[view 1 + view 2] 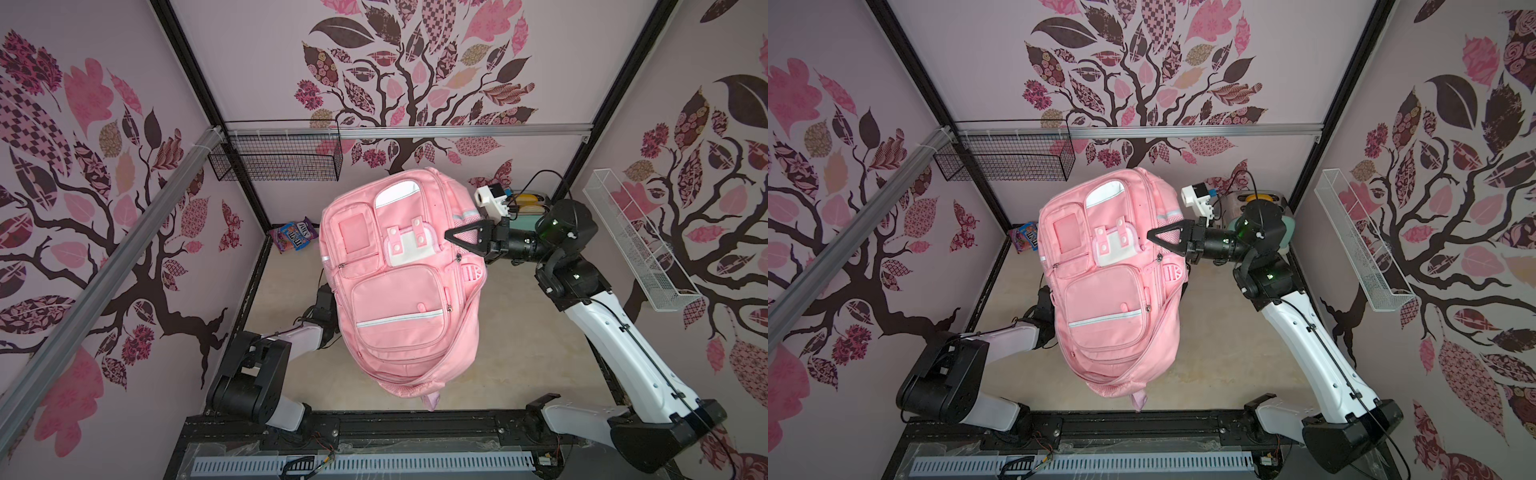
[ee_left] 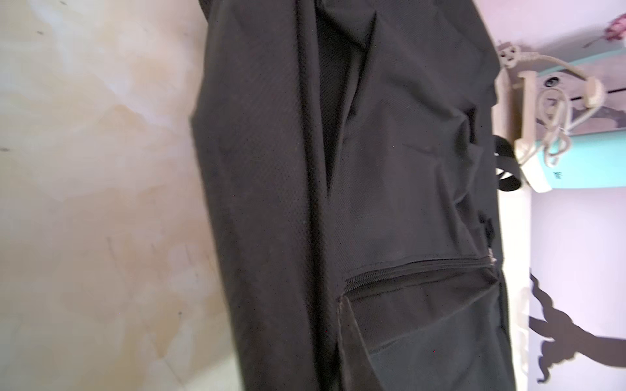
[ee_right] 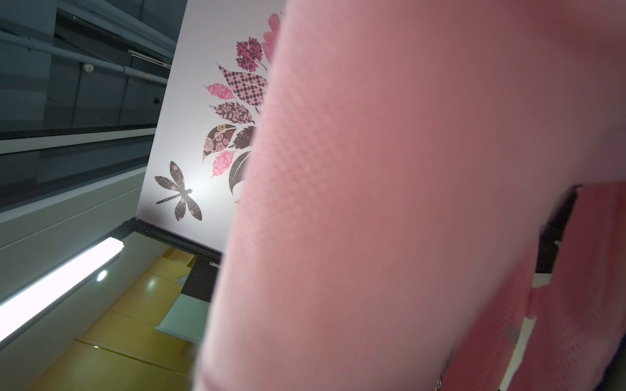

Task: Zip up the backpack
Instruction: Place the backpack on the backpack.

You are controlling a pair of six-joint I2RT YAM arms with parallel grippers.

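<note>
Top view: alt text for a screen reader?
A pink backpack fills the centre, front facing the camera, the right gripper shut on its side mesh. The left arm reaches under it, gripper hidden; a candy bag lies by the back wall.

This is a robotics lab cell: a left arm (image 1: 253, 374) and a right arm (image 1: 623, 345) stand on a black base rail (image 1: 415, 424) at the edge of a beige tabletop (image 1: 291, 324), boxed in by tree-printed panel walls (image 1: 249, 62) on a metal frame (image 1: 457, 132). A black wire basket (image 1: 274, 162) and a white wire basket (image 1: 636, 245) hang on the walls, with a strip light (image 3: 57, 284) and bare pipes (image 3: 84, 59) on the ceiling overhead.
</note>
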